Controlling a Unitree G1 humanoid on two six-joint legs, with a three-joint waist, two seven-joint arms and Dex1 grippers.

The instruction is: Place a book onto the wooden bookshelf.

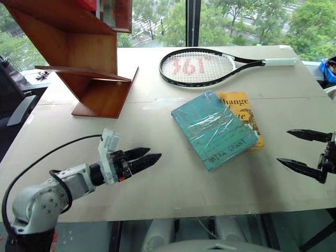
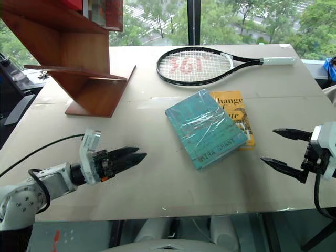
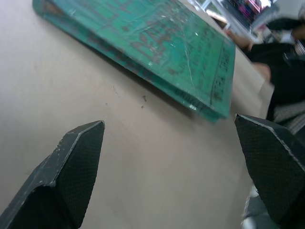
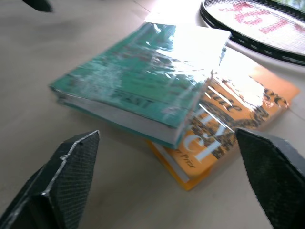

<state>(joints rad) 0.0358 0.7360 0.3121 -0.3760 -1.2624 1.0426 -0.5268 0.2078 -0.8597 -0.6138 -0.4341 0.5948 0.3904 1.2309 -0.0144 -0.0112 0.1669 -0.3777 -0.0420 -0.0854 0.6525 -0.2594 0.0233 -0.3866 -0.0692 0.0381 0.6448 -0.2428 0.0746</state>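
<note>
Book (image 1: 214,129) lies flat mid-table, overlapping the yellow book (image 1: 245,116), shelf (image 1: 79,58) well apart. Both claws, left (image 1: 148,159) and right (image 1: 303,150), spread empty. Stiff, slick wrap: pinch an overhanging edge.

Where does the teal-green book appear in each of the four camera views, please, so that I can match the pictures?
Left eye view: the book lies right of centre on the table.
Right eye view: centre, slightly right.
Left wrist view: across the top.
Right wrist view: centre left.
Shared landmark: the yellow-orange book under its far side, seen in three views; the left wrist view lacks it.
</note>
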